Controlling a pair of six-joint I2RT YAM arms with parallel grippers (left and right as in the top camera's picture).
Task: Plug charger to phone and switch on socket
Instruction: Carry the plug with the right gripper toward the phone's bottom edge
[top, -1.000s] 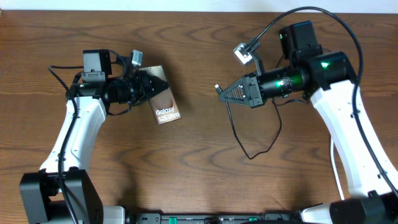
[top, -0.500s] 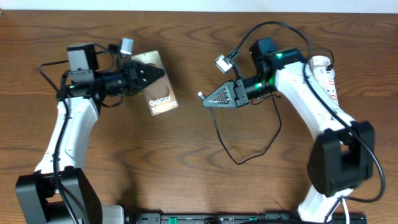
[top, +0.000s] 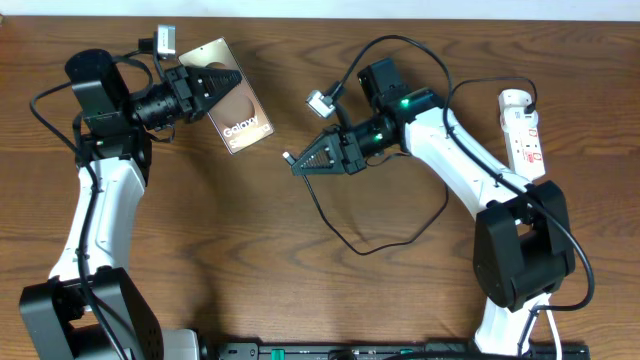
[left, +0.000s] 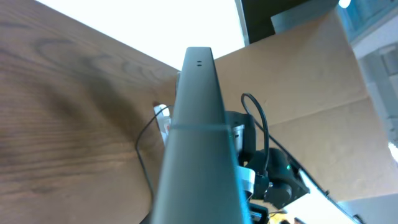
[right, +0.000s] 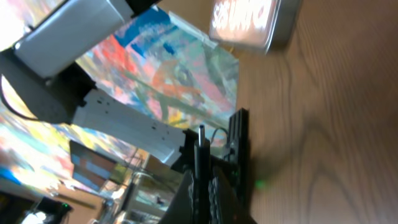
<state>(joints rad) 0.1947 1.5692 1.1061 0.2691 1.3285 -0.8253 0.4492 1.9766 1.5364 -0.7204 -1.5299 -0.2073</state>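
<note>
My left gripper (top: 205, 88) is shut on the phone (top: 236, 103), a brown glossy slab with white "Galaxy" lettering, held tilted above the table at upper left. In the left wrist view its grey edge (left: 196, 137) fills the middle. My right gripper (top: 298, 163) is shut on the charger's connector tip (top: 287, 156), which points left towards the phone with a gap between them. The thin black charger cable (top: 345, 232) loops down over the table. In the right wrist view the connector (right: 200, 140) sticks out between the fingers, the phone (right: 252, 22) ahead. The white socket (top: 524, 133) lies at far right.
The wooden table (top: 250, 270) spans the view. Thick black robot cables (top: 420, 45) arch above the right arm. The arm bases stand at the bottom left (top: 85, 320) and bottom right (top: 515, 290). A cardboard box (left: 311, 93) shows in the left wrist view.
Both arms have moved left, the left one also towards the far edge. The left gripper lifted the phone up and tilted it; the right gripper carried the connector tip leftward, closer to the phone.
</note>
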